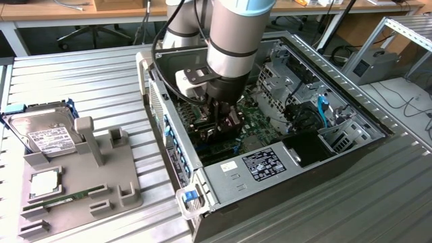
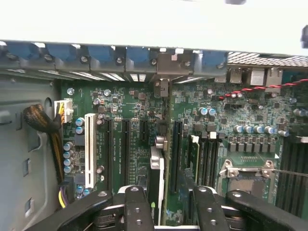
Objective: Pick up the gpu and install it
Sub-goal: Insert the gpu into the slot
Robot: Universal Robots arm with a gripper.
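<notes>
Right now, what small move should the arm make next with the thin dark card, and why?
Probably press the thin dark gpu card straight down: it stands edge-on among the black slots of the green motherboard, its metal bracket at the case's rear opening, the gripper over it.

Ribbed metal table (image 1: 88, 86) — wooden desks (image 1: 40, 10) and office chair (image 1: 91, 33) behind.

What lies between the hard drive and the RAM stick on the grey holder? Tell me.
A square silver processor chip, lying flat in the holder, seen in the exterior view.
</notes>
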